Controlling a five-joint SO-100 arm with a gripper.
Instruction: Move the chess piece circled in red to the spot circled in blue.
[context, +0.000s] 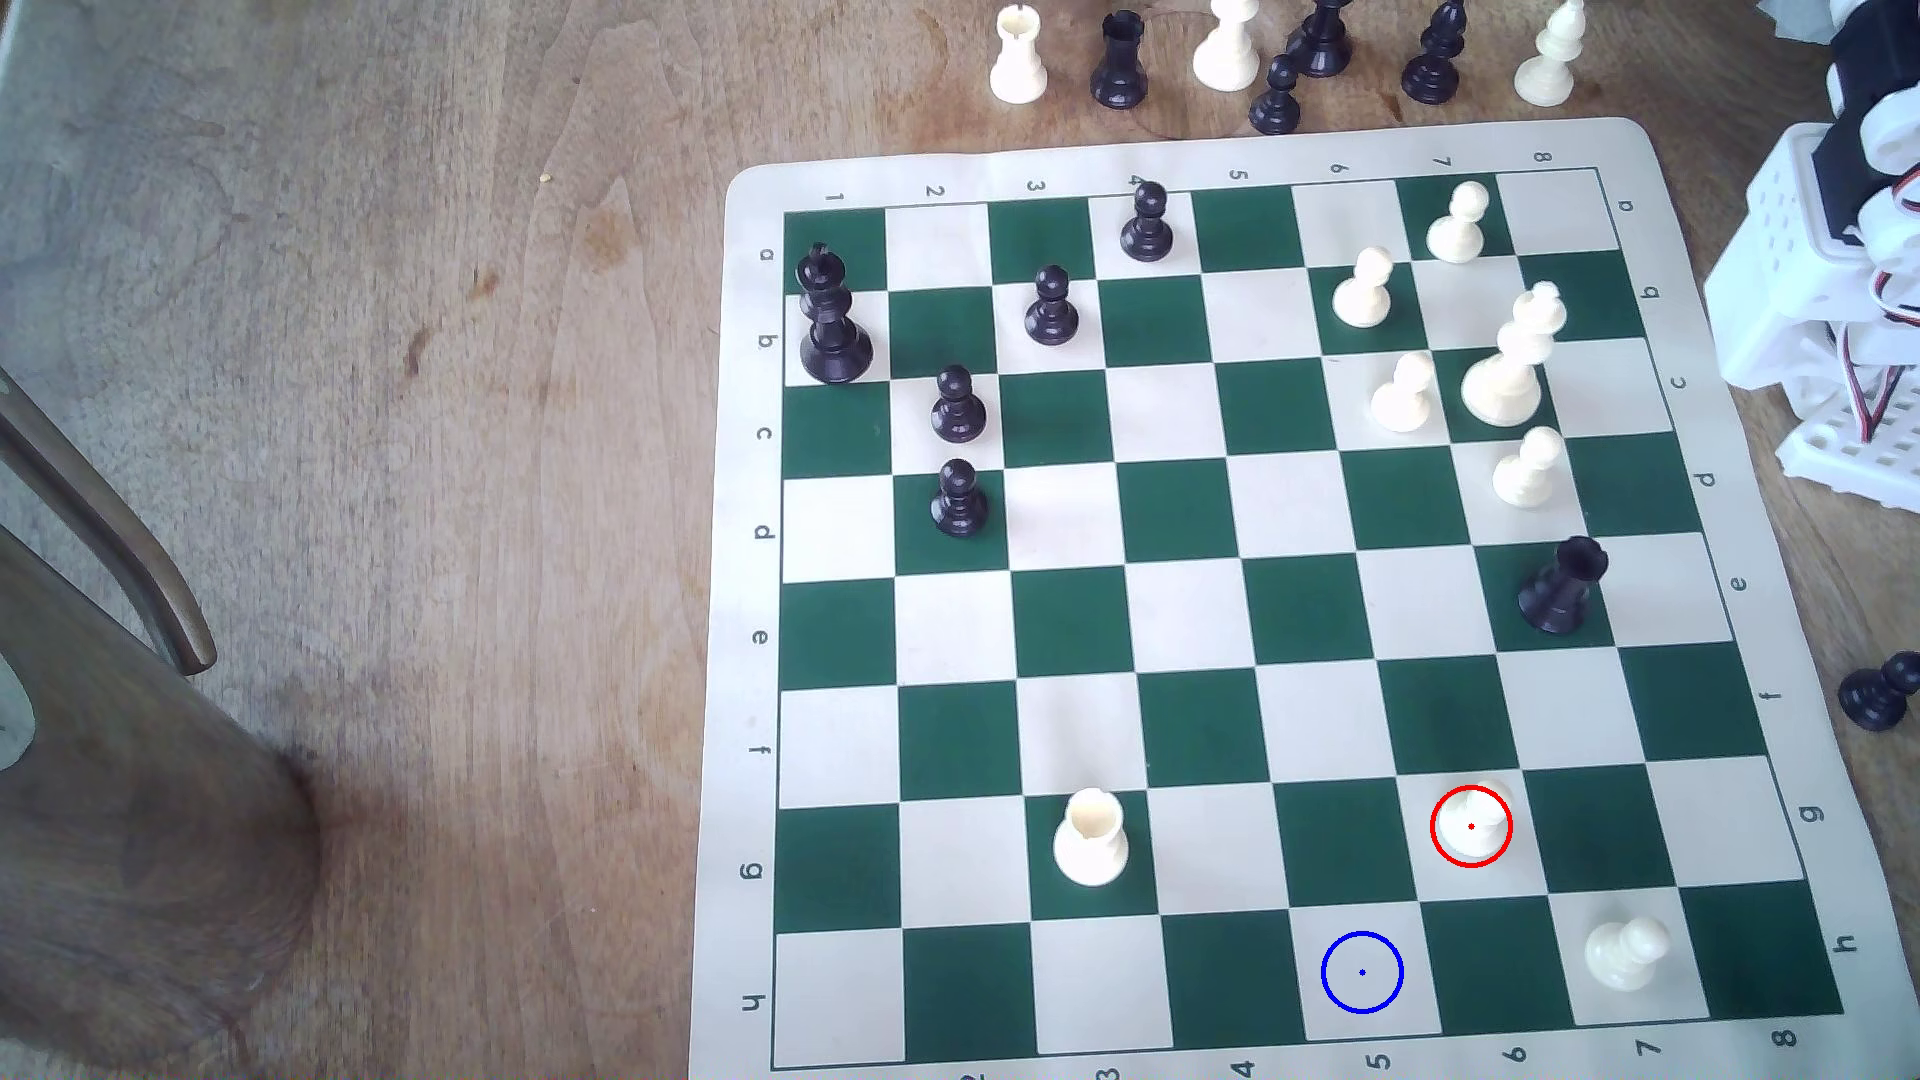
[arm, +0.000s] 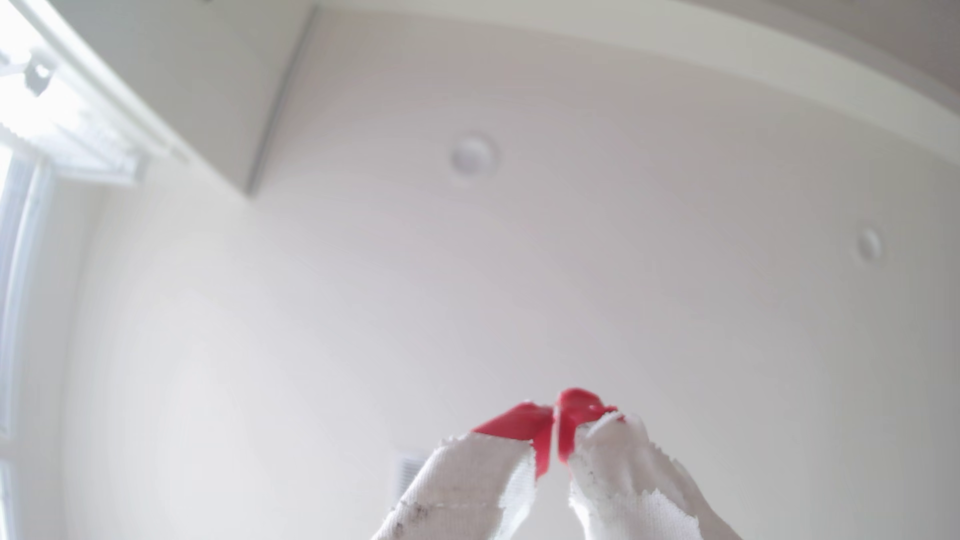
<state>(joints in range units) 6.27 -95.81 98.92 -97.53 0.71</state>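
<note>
Fingers (arm: 555, 433), red-tipped, cloth-wrapped, pressed together, empty, aimed at ceiling. Exterior view, left to right: blue-ringed square (context: 1362, 972) bare; white pawn (context: 1473, 826) upright on red-ringed square, diagonally adjacent. Likely light, rigid, slippery plastic; pinch below ball top.

Exterior view: arm (context: 1839, 260) cut off by right edge and top corner; upper links out of frame. Black pawn (context: 1878, 694) off the board (context: 1704, 135) partly clipped at right edge. Row of captured pieces (context: 1226, 47) beyond the board's far side has tops cropped by the upper edge. Board's near border and numerals cut by bottom edge. Red ring overlay masks part of the cream pawn (context: 1486, 820). Wrist view: soft focus; ceiling fixtures (arm: 471, 154) blurred, type indeterminate; cloth-wrapped fingers (arm: 467, 493) cut off at bottom edge.
</note>
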